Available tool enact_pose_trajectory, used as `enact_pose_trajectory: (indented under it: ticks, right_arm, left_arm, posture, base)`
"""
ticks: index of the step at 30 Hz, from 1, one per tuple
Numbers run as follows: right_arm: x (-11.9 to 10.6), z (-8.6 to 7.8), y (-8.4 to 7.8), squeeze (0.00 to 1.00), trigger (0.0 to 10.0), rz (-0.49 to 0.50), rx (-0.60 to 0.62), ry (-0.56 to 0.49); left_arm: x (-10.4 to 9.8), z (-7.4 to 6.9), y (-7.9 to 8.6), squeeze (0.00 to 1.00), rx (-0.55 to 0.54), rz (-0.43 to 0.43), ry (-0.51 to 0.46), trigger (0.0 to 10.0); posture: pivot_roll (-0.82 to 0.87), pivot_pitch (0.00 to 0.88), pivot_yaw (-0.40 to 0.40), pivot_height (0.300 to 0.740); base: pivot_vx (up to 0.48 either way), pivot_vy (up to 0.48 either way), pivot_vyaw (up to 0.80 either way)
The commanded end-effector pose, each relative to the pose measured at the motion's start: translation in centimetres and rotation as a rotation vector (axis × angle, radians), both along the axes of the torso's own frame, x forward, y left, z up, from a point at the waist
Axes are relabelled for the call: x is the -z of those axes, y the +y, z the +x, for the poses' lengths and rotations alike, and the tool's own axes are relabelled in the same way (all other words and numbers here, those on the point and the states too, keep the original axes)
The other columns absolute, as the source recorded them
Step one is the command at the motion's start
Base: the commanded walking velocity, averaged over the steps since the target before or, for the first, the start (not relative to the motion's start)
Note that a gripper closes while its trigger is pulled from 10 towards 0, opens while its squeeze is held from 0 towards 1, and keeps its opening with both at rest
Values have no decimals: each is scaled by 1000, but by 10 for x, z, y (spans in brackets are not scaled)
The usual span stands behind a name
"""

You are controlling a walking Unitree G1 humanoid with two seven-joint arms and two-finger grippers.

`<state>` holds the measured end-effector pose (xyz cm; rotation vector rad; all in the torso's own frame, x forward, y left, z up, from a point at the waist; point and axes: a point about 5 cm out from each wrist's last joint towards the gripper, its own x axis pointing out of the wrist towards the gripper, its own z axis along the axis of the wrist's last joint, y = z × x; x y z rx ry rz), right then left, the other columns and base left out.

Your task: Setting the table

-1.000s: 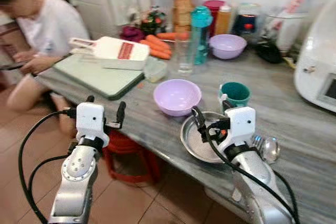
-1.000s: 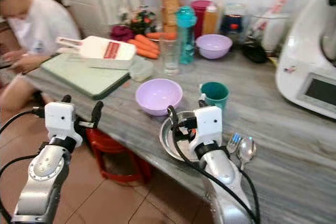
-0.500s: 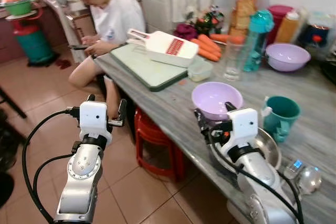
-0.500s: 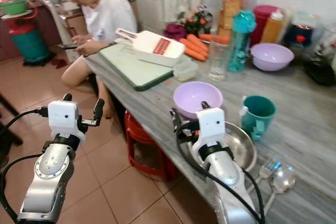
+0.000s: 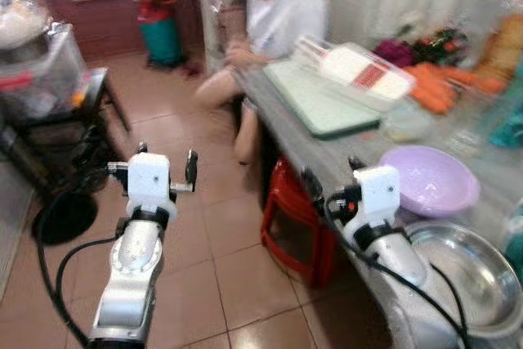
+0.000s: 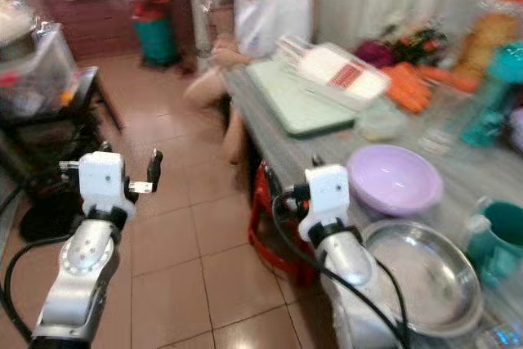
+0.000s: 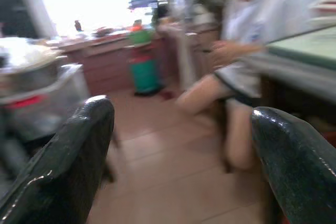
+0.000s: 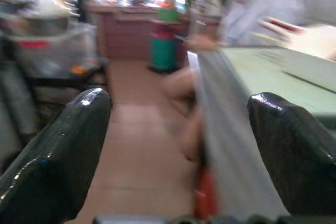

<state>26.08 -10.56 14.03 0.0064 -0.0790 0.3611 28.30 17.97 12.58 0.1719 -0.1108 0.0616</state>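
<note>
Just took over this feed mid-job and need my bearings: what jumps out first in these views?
Both grippers, left and right, are raised with jaws open and empty, the left over the tiled floor, the right at the counter's edge. On the counter by the right arm sit a lilac bowl and a steel plate. At the counter's far end a person sits beside a green cutting board.

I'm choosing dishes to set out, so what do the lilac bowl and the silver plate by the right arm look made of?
Lilac bowl: probably plastic, with its matte, even pastel colour. Silver plate: looks like stainless steel, grey with a soft metallic sheen and a thin rolled rim.
</note>
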Motion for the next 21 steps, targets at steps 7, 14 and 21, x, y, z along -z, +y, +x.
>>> enact_pose_trajectory:
  ticks: [7,14,21]
  right_arm:
    - [-1,2,-4,0,10000,-6,7,-5]
    - [-2,2,-6,0,10000,29,25,-9]
    - [-2,5,-9,0,10000,38,52,-2]
  left_arm:
    - [0,2,-3,0,5,9,2,10000]
    - [0,2,-5,0,24,5,1,10000]
    - [2,3,-8,0,50,-3,19,10000]
  posture:
    - [-19,0,31,740]
    - [-18,0,35,740]
    - [-18,0,33,740]
  base:
    - [0,0,800]
    - [0,0,571]
    - [0,0,0]
